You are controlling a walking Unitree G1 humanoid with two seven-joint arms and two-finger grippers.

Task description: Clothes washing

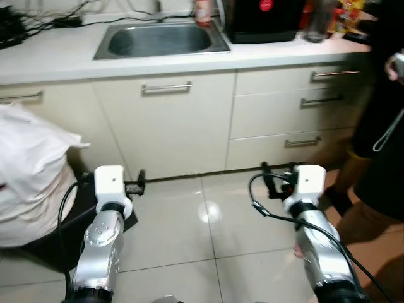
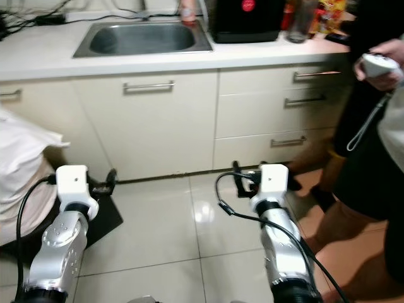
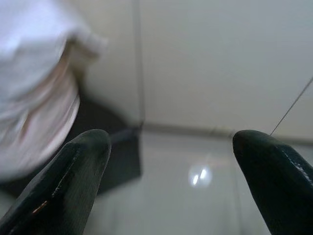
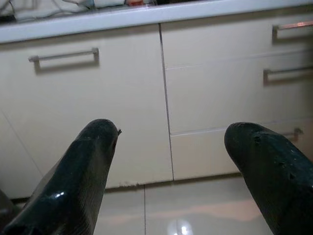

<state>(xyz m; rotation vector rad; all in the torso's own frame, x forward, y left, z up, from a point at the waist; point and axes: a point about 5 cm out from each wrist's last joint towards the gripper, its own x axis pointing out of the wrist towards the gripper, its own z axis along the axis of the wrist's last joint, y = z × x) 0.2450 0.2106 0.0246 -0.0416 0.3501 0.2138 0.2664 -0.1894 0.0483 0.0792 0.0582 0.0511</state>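
The robot faces a run of cream kitchen cabinets (image 1: pixel 170 120) under a pale worktop (image 1: pixel 57 57), with both arms held out low over the glossy tiled floor (image 1: pixel 208 233).

The left claw (image 1: pixel 134 185) sits just above the floor in front of the cabinet door. In the left wrist view its two black fingers (image 3: pixel 73 176) stand wide apart with nothing between them. The right claw (image 1: pixel 278 180) reaches toward the base of the drawer stack (image 1: pixel 297 107), and in the right wrist view its fingers (image 4: pixel 83 171) are likewise spread wide and hold nothing. A black cable (image 1: pixel 262 202) loops beside the right wrist.

The laundry, a bulky white bundle of cloth (image 1: pixel 28 170), lies on the robot's left, against the cabinets. It rests on a dark mat or base (image 1: pixel 57 243) on the floor. It is near the left arm but apart from the left claw. The left wrist view shows the same bundle (image 3: pixel 34 83), blurred, beyond one finger.

On the worktop a steel sink (image 1: pixel 161 39) is set in, with a black appliance (image 1: pixel 262 19) just beside it and some bottles and packets farther along, too blurred to make out. Cables (image 1: pixel 44 19) lie on the worktop at the far left.

A person in dark clothing (image 2: pixel 372 145) stands at the robot's right, beside the drawers, and a hand (image 2: pixel 379 63) holds a small white device with a cord hanging from it.
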